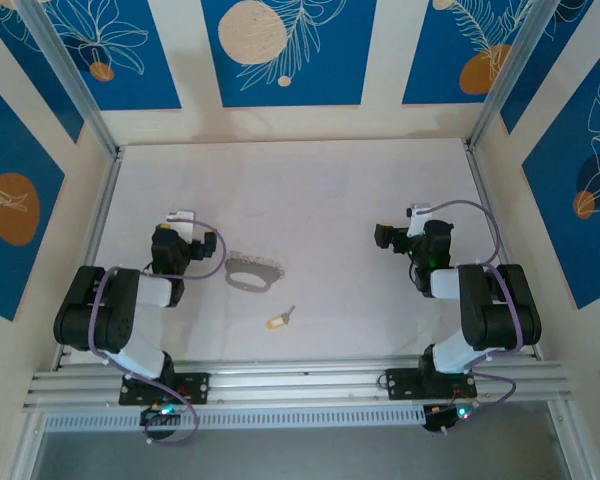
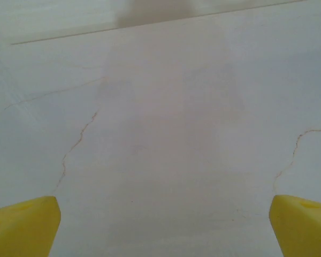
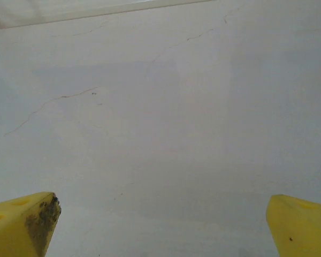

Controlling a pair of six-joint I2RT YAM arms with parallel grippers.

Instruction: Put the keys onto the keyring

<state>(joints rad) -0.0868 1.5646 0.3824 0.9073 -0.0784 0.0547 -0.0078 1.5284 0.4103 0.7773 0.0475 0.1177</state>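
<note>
- You have open bench (image 1: pixel 310 190) across the upper half of the frame, wall to wall.
- Lower centre, the keyring (image 1: pixel 252 272) and the key (image 1: pixel 280 319) lie in your way.

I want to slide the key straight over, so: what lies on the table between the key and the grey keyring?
Nothing. In the top external view, the table between the key and the keyring is bare, and the two lie apart.

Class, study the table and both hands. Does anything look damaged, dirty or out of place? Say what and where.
Two things. The table shows thin hairline cracks in both wrist views, so its surface looks worn. One fingertip of the right hand carries dark grime; the other is clean yellow. Nothing is spilled.
</note>
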